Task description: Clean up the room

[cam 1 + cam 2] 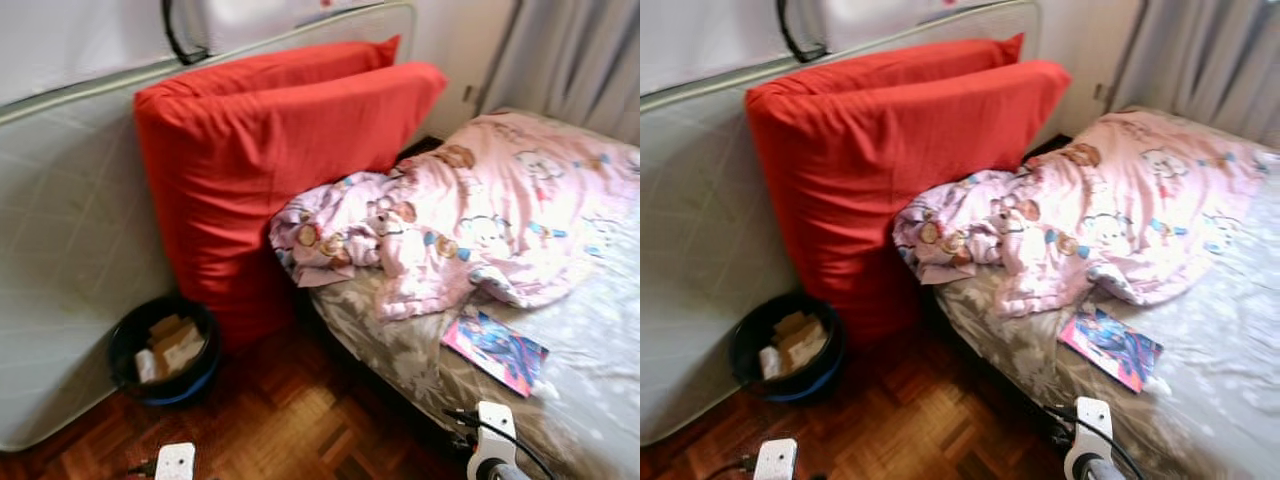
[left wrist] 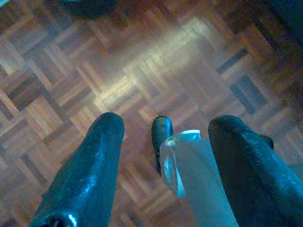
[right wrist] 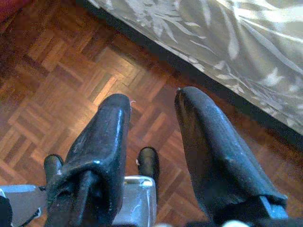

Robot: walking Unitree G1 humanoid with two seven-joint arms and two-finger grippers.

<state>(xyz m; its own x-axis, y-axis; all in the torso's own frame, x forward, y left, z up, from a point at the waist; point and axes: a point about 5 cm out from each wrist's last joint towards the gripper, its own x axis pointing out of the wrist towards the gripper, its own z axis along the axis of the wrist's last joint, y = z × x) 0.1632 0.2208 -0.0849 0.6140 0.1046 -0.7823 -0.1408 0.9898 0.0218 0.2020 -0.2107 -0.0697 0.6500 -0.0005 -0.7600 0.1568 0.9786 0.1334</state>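
Red plump cushions [image 1: 270,160] against quilted mattress [image 1: 70,230], rumpled pink blanket [image 1: 470,210] alongside.

The floor [image 1: 290,420] is glossy wood parquet. The red cushions [image 1: 270,160] are smooth matt cloth, the pink blanket [image 1: 470,210] soft crumpled cloth. The magazine [image 1: 495,350] has a shiny paper cover. The bin [image 1: 165,350] looks like dark plastic holding paper scraps
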